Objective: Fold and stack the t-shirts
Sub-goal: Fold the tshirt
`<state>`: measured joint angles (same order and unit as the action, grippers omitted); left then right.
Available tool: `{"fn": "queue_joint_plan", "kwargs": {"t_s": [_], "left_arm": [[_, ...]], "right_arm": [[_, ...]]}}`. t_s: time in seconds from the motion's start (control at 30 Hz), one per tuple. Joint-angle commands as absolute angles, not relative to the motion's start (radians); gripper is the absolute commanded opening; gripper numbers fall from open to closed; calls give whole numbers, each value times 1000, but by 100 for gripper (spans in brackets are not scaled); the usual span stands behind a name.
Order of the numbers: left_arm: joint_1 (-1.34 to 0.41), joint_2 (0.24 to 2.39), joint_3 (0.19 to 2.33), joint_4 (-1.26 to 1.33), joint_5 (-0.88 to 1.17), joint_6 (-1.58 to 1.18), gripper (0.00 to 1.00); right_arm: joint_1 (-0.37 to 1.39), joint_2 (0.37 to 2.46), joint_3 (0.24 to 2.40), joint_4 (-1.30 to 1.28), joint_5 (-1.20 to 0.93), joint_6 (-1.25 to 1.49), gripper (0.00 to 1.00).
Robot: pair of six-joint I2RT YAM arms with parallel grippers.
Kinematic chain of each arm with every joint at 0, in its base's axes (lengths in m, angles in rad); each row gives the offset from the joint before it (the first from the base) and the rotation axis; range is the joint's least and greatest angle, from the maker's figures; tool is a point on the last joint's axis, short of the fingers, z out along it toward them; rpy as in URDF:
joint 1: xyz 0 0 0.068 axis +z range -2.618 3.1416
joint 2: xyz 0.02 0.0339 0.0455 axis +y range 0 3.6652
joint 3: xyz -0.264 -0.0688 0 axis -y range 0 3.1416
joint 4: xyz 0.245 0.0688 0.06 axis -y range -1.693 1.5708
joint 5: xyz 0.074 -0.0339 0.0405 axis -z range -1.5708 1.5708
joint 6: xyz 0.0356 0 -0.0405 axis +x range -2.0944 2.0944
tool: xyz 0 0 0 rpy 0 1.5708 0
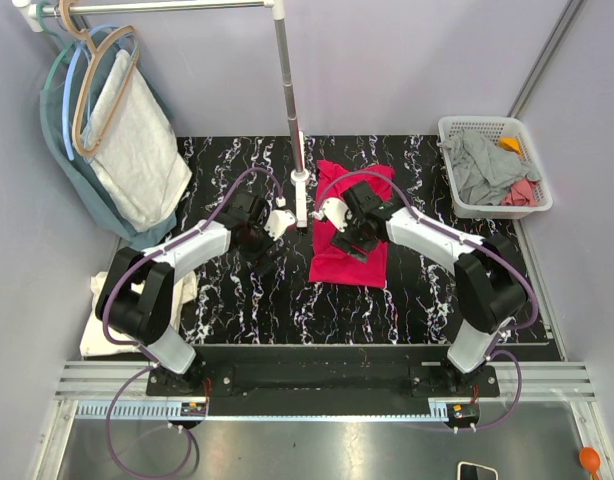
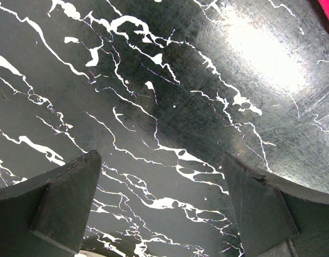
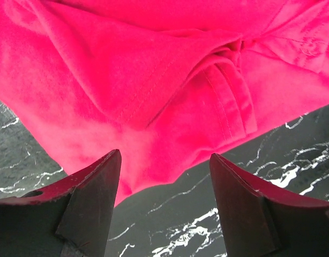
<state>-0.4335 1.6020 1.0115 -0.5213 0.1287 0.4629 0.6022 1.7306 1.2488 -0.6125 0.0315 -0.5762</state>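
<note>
Apparently mid-fold, the red shirt lies bunched at the table's middle, the right gripper hovering over its edge with fingers spread and empty, likely to pinch it, while the left gripper waits wide open beside it.

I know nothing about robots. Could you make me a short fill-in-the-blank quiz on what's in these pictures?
1. The t-shirt under the right gripper is bright ___.
2. The left gripper hangs over bare black marbled table with its jaws ___.
3. The white basket stands at the table's far ___ corner.

Missing words: red; open; right.
</note>
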Motion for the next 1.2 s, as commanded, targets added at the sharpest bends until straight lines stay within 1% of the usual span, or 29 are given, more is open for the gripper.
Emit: {"fn": "queue_joint_plan", "kwargs": {"t_s": [0.0,0.67,1.17], "left_arm": [[-431,1569,1034,-492,126,466,99],[-430,1565,1022,-483,126,465,99],[-413,1555,1011,-465,107,471,99]], "right_arm": [[612,1752,1278,-572,3,-561,75],[614,1891,1411,-532,5,-560,75],[626,2014,1578,-522,12,-534,75]]}}
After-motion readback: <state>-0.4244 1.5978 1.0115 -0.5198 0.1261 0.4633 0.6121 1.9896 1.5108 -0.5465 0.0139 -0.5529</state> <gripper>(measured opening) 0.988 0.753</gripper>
